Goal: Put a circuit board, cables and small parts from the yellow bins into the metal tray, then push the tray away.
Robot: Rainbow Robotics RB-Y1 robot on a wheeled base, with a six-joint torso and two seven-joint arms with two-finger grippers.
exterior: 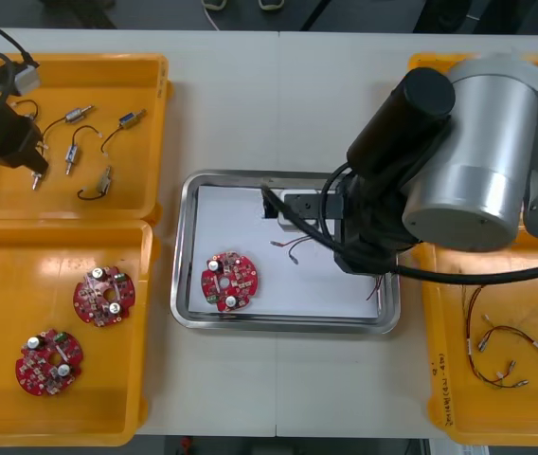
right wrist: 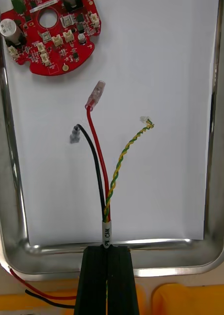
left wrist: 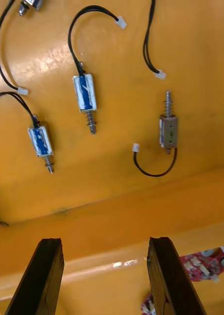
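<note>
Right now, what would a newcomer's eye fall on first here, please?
The right end effector, at the metal tray's rim, is shut on a red and yellow cable fanning over the white inside. A red circuit board lies in the tray; the left end effector hangs open over small metal parts in a yellow bin.

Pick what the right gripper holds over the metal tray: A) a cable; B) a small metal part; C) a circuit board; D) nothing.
A: the right gripper is shut on the cable, whose strands reach over the metal tray; the left gripper hovers open above a yellow bin.
</note>
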